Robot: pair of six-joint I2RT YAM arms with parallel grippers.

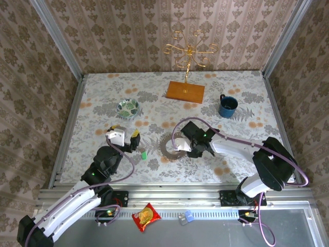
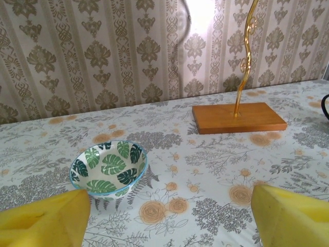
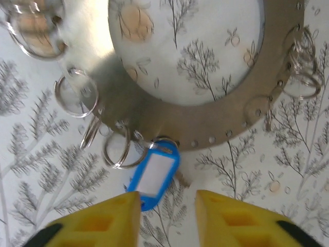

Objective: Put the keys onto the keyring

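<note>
Beside the wide-open, empty left end effector [image 2: 169, 218], could knock away the tiny green plastic-headed key [image 1: 144, 154] lying loose on the table [image 1: 103, 92]. Could snag the blue plastic-tagged key [image 3: 153, 175], seemingly hooked on the flat grey metal keyring [image 3: 226, 126], with the part-open, empty right end effector [image 3: 167, 206].

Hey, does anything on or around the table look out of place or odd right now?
A red snack packet lies on the grey ledge in front of the table, with a small blue item beside it; neither seems part of the key work. On the table, the green key lies alone, apart from the keyring.
</note>
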